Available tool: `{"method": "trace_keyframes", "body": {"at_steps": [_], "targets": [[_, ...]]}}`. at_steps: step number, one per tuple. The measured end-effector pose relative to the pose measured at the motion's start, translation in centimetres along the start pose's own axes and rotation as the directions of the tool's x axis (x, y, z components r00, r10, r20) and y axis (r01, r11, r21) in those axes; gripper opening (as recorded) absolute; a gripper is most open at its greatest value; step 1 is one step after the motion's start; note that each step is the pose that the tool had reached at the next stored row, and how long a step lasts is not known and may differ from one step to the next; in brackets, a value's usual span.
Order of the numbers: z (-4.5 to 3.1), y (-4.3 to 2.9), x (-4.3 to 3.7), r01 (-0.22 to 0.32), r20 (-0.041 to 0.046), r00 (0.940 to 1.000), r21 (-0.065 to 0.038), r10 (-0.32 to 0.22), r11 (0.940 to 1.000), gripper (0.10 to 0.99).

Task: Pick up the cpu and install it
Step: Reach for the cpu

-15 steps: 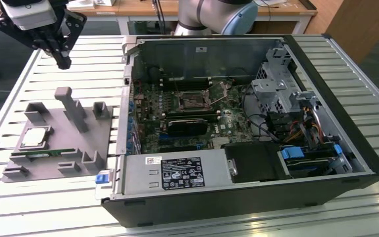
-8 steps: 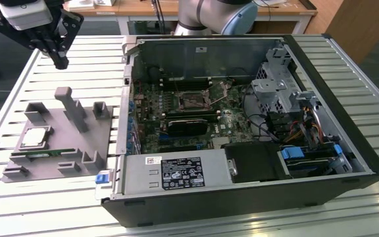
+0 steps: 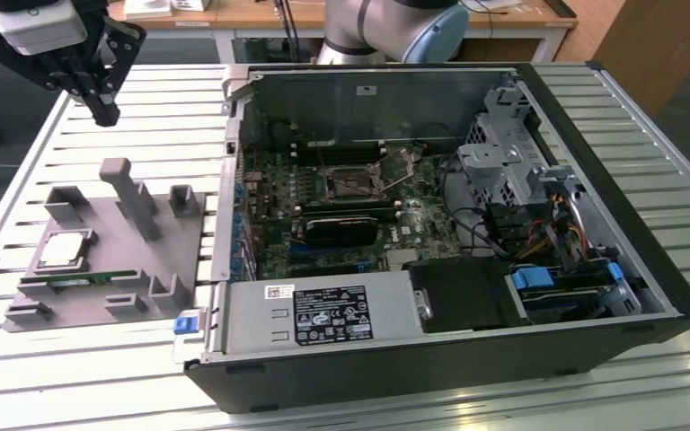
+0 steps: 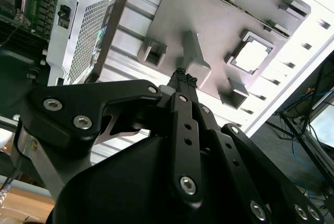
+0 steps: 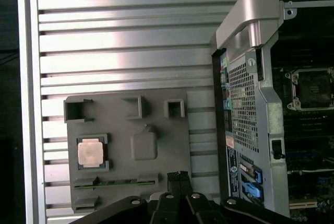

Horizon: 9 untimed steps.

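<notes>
Above the grey plastic tray with upright posts, your black gripper hangs pointing down, fingertips pressed together, gripping nothing; the small square silver-topped cpu lies in a tray recess.

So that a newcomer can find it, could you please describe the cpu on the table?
To the exterior view's left of the open computer case lies a grey tray with upright posts. The cpu sits in its square recess: a flat silver square, unlike the narrow green memory stick beside it.
</notes>
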<state>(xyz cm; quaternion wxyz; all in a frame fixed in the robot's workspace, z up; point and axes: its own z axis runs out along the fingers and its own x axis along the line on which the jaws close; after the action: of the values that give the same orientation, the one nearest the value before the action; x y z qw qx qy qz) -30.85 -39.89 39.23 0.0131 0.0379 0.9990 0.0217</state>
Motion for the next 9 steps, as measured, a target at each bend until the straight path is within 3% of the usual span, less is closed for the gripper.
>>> {"method": "trace_keyframes", "body": {"at_steps": [9], "targets": [[-0.02,-0.04,0.59,0.0,-0.0001,1.0,0.0,0.0,1.0,0.106]]}}
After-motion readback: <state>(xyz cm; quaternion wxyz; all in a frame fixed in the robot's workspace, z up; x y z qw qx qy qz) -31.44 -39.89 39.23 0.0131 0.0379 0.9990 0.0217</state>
